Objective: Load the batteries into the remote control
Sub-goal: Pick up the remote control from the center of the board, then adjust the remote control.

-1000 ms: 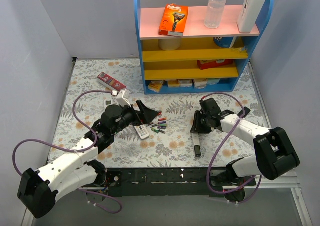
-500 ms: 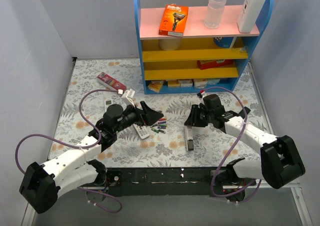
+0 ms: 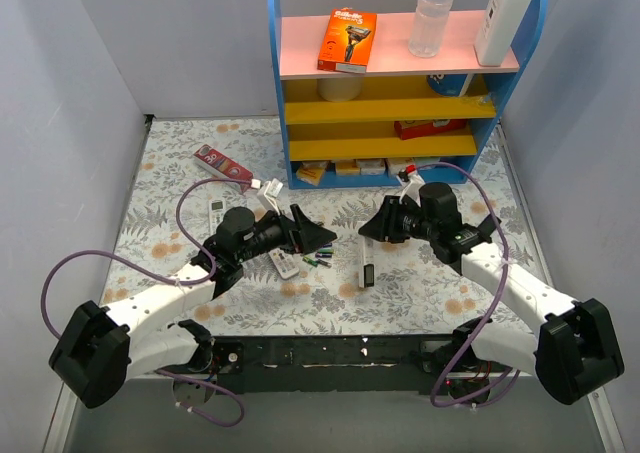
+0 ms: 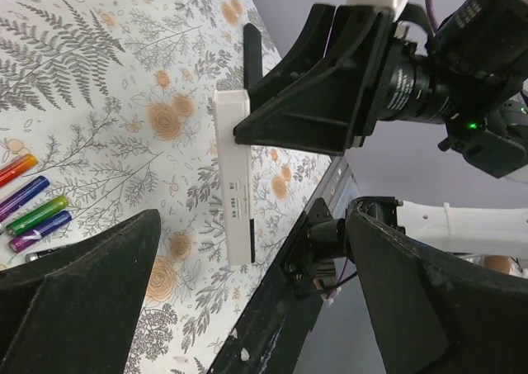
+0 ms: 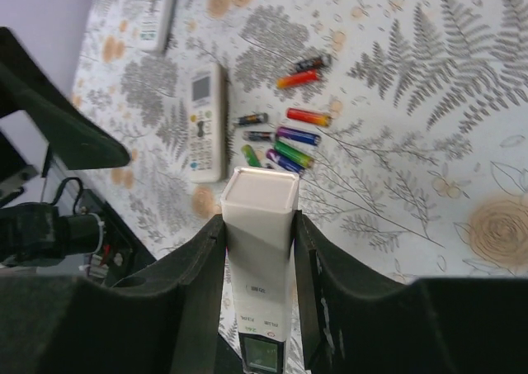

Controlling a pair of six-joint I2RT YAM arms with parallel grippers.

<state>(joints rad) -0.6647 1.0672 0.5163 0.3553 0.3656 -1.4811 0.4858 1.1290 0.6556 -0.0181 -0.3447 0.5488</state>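
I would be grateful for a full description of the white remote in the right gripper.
The remote is a long, slim white bar, plastic by its look, with a squarish end, small grey print and a little greenish display on its face, and dark along one side. The right gripper is shut on it, black jaws against both long sides. It tilts down toward the flowered table; whether its far end touches is unclear.
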